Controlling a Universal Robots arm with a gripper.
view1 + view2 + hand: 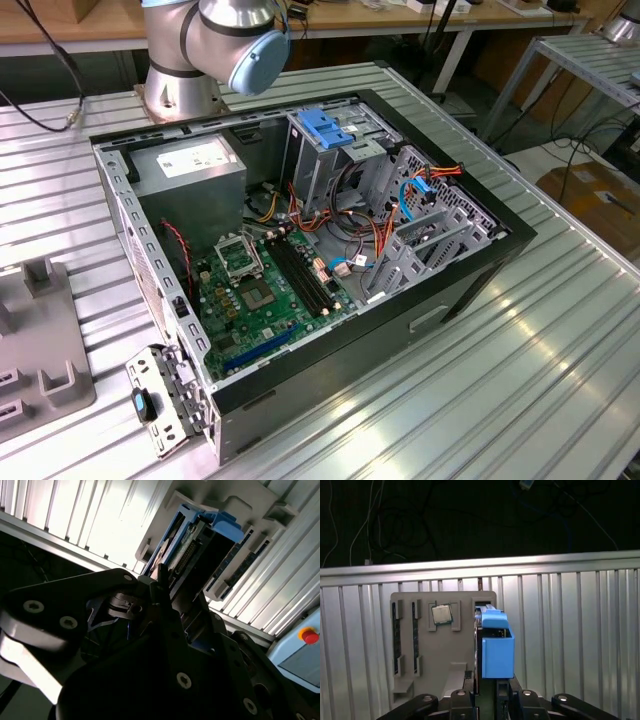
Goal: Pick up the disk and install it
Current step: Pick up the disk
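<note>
Gripper (487, 687) holds the upright disk (497, 655), label unreadable.

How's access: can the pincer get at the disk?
Yes, it already holds it: the disk is on edge between the pincer's fingers in the first wrist view, above the grey holder.

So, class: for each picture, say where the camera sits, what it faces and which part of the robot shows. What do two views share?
Exterior view: off the arm, looking down into the open computer case; the arm shows.
First wrist view: on the wrist, facing the disk in the gripper and the grey holder below; the gripper shows.
Second wrist view: close behind the gripper, angled at the disk.
Shared: both wrist views show disk, holder, gripper.
</note>
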